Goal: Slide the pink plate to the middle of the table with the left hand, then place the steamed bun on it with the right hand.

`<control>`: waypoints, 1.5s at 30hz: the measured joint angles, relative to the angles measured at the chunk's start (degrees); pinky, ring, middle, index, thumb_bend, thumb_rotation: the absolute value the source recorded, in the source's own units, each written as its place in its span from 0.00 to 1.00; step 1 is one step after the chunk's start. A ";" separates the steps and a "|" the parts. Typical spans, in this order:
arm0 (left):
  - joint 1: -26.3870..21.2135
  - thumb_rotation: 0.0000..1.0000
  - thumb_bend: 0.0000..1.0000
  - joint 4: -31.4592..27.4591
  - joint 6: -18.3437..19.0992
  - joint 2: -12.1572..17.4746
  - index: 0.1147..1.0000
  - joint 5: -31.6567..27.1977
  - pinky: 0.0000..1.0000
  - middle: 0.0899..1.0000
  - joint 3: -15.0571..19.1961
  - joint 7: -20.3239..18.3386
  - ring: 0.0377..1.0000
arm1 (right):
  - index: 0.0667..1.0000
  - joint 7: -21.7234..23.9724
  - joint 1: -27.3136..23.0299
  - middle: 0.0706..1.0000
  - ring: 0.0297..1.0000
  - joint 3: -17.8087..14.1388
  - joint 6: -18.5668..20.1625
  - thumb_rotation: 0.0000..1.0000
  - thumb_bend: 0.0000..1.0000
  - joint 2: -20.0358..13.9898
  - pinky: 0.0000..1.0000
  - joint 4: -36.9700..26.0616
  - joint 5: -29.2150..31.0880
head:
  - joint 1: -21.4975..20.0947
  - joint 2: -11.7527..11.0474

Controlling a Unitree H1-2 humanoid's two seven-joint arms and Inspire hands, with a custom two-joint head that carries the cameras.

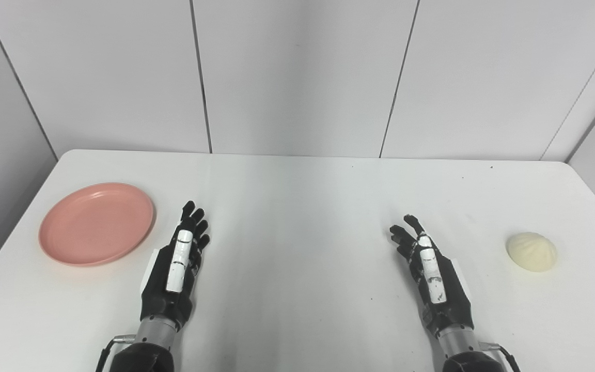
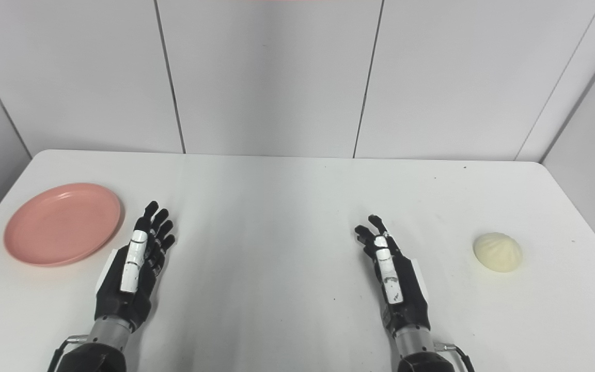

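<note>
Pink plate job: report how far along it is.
Nothing done: the round pink plastic plate sits at the white table's left edge. Nothing in hand: left hand and right hand are open, empty. Left: sliding it, then placing the pale steamed bun.

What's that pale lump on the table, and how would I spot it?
Start at the white table and go to its right side, beyond the right hand. There lies the steamed bun, apart from the hand: small, cream, domed and pleated, unlike the flat pink plate far left.
</note>
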 measured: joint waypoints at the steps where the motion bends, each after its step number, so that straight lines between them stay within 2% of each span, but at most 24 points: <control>1: 0.00 0.90 0.71 0.00 0.00 -0.01 1.00 -0.01 1.00 1.00 0.05 0.00 1.00 | 0.89 0.00 0.00 0.81 0.87 0.01 0.00 0.94 0.80 0.00 0.95 0.00 0.00 | 0.00 0.00; 45: -0.01 0.90 0.70 -0.03 0.03 -0.08 1.00 0.03 1.00 1.00 0.27 0.00 0.99 | 0.87 0.02 -0.03 0.79 0.87 0.17 0.46 0.94 0.79 -0.13 0.94 -0.21 -0.12 | -0.09 -0.09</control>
